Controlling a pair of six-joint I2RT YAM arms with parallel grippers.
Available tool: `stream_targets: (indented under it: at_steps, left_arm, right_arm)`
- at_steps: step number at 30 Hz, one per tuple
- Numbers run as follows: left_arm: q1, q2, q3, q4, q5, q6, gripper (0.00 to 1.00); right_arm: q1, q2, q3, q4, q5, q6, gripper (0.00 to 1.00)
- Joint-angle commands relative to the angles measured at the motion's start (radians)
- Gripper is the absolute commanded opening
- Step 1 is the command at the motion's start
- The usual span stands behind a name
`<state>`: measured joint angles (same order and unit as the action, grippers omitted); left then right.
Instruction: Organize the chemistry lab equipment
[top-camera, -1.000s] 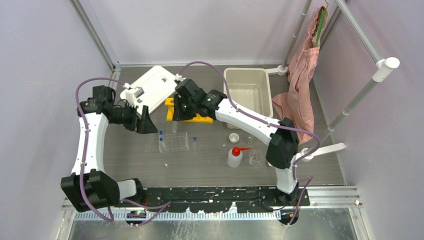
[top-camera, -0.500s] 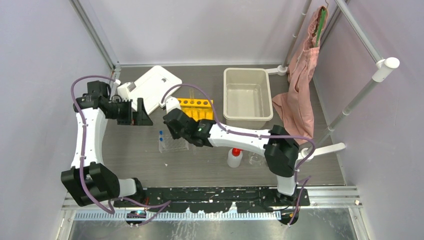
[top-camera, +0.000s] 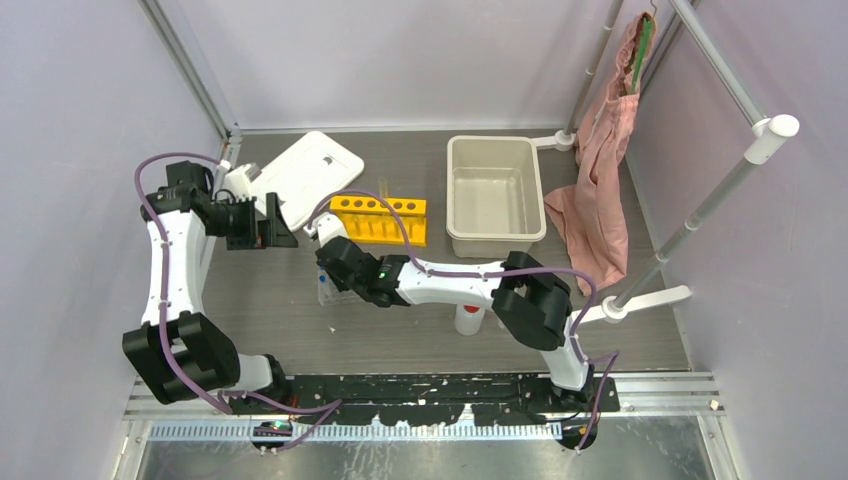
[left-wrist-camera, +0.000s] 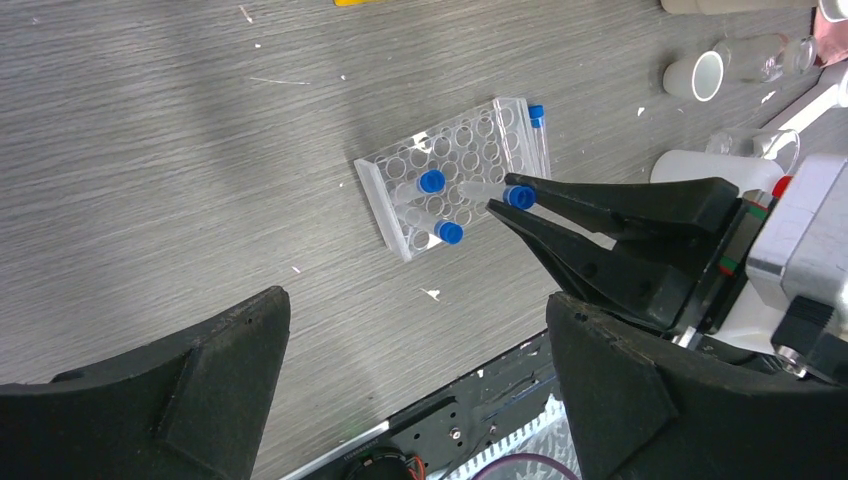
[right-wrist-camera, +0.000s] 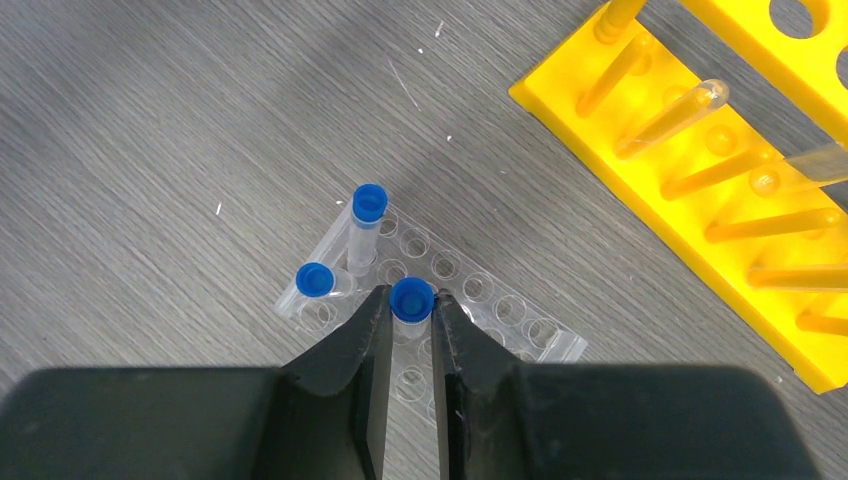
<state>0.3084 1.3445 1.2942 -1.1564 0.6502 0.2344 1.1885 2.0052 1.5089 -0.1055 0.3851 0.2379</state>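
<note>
The right pincer (right-wrist-camera: 411, 312), closed narrowly on a blue-capped vial (right-wrist-camera: 411, 297) whose long axis pointed onward from its tips, hung just above the clear tray (right-wrist-camera: 505, 315) and its empty holes.

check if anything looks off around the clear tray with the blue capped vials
One blue-capped vial lies flat on the table beside the short end of the clear tray, outside its holes. A second vial leans over the tray, its cap gripped in the right gripper's jaws.
</note>
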Motion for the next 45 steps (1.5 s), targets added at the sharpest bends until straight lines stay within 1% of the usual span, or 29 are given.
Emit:
stream_targets:
  at_steps: [1, 29, 31, 37, 38, 39, 40, 41, 42, 43, 45]
  left_arm:
    - [0.007, -0.006, 0.028, 0.024, 0.017, -0.008, 1.0]
    - [0.019, -0.025, 0.03, 0.02, 0.016, 0.013, 1.0]
    - [0.02, -0.025, 0.029, 0.021, 0.017, 0.014, 1.0]
    - [0.021, -0.024, 0.031, 0.023, 0.016, 0.013, 1.0]
    - [0.022, -0.024, 0.032, 0.023, 0.017, 0.013, 1.0]
    - [0.023, -0.024, 0.032, 0.023, 0.015, 0.013, 1.0]
    - [0.023, -0.024, 0.033, 0.023, 0.015, 0.014, 1.0]
    - [0.023, -0.023, 0.034, 0.021, 0.015, 0.014, 1.0]
    - [0.024, -0.024, 0.036, 0.021, 0.015, 0.015, 1.0]
    - [0.024, -0.025, 0.036, 0.02, 0.014, 0.015, 1.0]
    - [0.025, -0.026, 0.036, 0.02, 0.014, 0.014, 1.0]
  right_arm:
    - [0.002, 0.002, 0.014, 0.089, 0.036, -0.007, 0.01]
    - [-0.006, 0.053, 0.0, 0.101, 0.033, 0.007, 0.01]
    - [-0.007, 0.055, -0.002, 0.132, 0.031, 0.008, 0.01]
    - [-0.009, 0.061, -0.01, 0.135, 0.025, 0.011, 0.01]
    - [-0.01, 0.06, -0.012, 0.133, 0.022, 0.012, 0.02]
    - [-0.009, 0.058, -0.012, 0.128, 0.021, 0.015, 0.08]
    - [-0.009, 0.054, -0.014, 0.126, 0.023, 0.023, 0.23]
    - [-0.01, 0.047, -0.016, 0.125, 0.027, 0.027, 0.31]
    - [-0.009, 0.034, -0.024, 0.128, 0.035, 0.037, 0.44]
    - [-0.01, 0.017, -0.037, 0.135, 0.042, 0.051, 0.55]
    - [-0.009, -0.018, -0.054, 0.144, 0.056, 0.068, 0.65]
